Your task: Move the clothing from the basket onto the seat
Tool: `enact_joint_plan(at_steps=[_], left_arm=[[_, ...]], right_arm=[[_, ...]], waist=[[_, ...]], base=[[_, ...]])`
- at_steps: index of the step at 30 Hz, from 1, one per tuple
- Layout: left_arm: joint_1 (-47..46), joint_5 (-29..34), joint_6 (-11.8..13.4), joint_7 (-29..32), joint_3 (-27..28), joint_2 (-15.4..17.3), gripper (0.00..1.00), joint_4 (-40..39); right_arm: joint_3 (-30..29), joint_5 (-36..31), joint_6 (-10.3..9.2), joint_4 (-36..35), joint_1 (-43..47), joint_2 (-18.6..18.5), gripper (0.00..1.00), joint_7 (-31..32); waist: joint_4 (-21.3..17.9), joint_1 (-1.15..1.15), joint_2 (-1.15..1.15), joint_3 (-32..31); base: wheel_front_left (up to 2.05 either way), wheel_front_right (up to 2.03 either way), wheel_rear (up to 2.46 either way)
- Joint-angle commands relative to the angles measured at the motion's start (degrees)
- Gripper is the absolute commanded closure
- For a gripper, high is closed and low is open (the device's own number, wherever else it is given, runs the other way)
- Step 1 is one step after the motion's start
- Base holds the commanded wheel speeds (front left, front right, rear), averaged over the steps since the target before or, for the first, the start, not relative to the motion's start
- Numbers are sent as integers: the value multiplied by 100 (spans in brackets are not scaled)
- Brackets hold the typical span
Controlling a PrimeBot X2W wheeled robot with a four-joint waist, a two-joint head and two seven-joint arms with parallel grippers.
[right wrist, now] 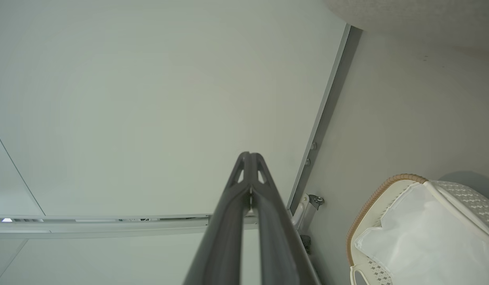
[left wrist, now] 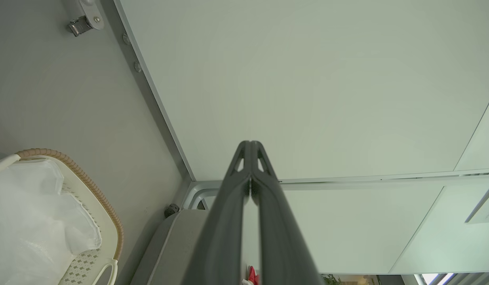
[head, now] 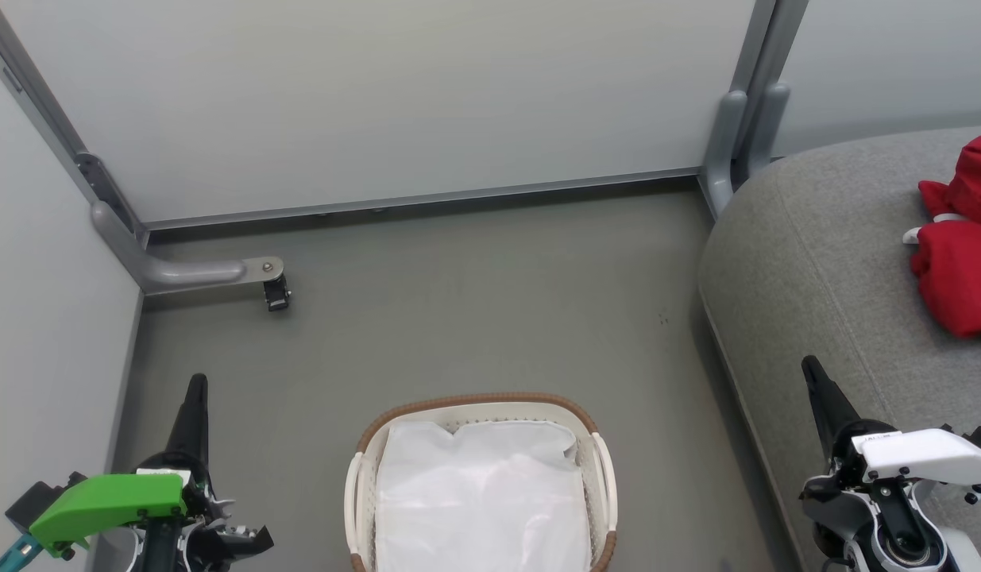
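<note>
The red clothing [head: 963, 246] lies bunched on the grey seat [head: 808, 262] at the right edge of the head view, with white trim showing. The white basket [head: 480, 409] with its brown rim stands on the floor at bottom centre, and I see just its white liner [head: 482, 492] inside. My left gripper [head: 197, 383] is shut and empty at the lower left, to the left of the basket. My right gripper [head: 809, 365] is shut and empty at the lower right, over the seat's front edge. The wrist views show the left gripper [left wrist: 250, 143] and the right gripper [right wrist: 249, 154] with tips pressed together, and the basket [left wrist: 105, 206] [right wrist: 371, 202] off to the side.
Pale partition panels [head: 379, 95] close off the back and left. A grey metal foot with a black caster [head: 276, 295] juts onto the floor at left, and a grey post [head: 736, 135] stands by the seat's corner. Grey floor [head: 490, 318] stretches between basket and wall.
</note>
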Motion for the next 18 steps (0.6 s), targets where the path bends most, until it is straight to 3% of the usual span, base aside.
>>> enact_joint_plan(at_steps=[1, 18], left_arm=[[-76, -112, -18, 46, 36, 15, 100, -30], [-111, -467, -20, 178, 104, -12, 100, -39]], right_arm=[[-34, 121, -1, -47, 43, -34, 100, 31], [-87, 556, -2, -88, 75, -37, 100, 143]], waist=[[-1, 0, 0, -6], [-14, 0, 0, -54]], base=[[0, 0, 0], [0, 0, 0]])
